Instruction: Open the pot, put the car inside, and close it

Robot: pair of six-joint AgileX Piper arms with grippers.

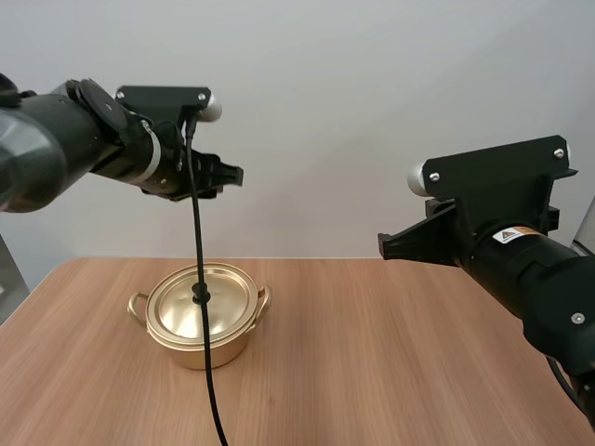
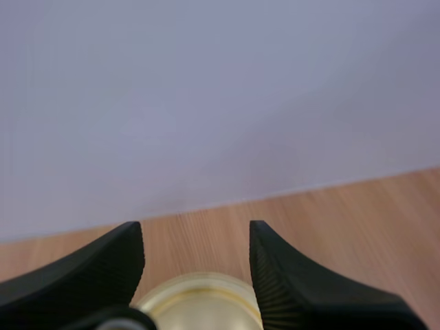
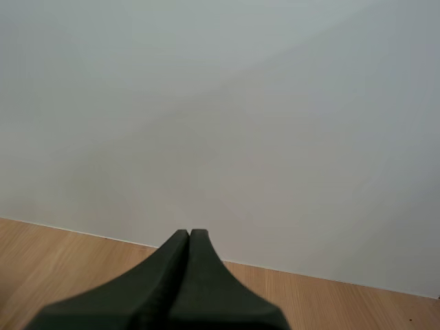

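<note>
Left end effector (image 2: 196, 230) open, high above lidded pot (image 1: 209, 351); right end effector (image 3: 190, 234) closed, well apart. Risk: off-centre descent slips off lid (image 1: 228, 302), shoving pot across worktop (image 1: 372, 353).

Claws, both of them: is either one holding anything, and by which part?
Nothing is held. The left claw is open, raised above the pot; the right claw is shut on nothing.

Pot (image 1: 212, 353): gold-toned metal, polished, glossy; lid (image 1: 228, 302): same metal, reflections seen on smooth top; knob (image 1: 199, 296): black; table (image 1: 390, 353): wood grain, smooth, low sheen; left gripper (image 2: 195, 225): black, matt, plastic-looking; fine ribbing seen on inner faces of 2 fingers (image 2: 275, 289); right gripper (image 3: 190, 235): same matt black, outer faces smooth
</note>
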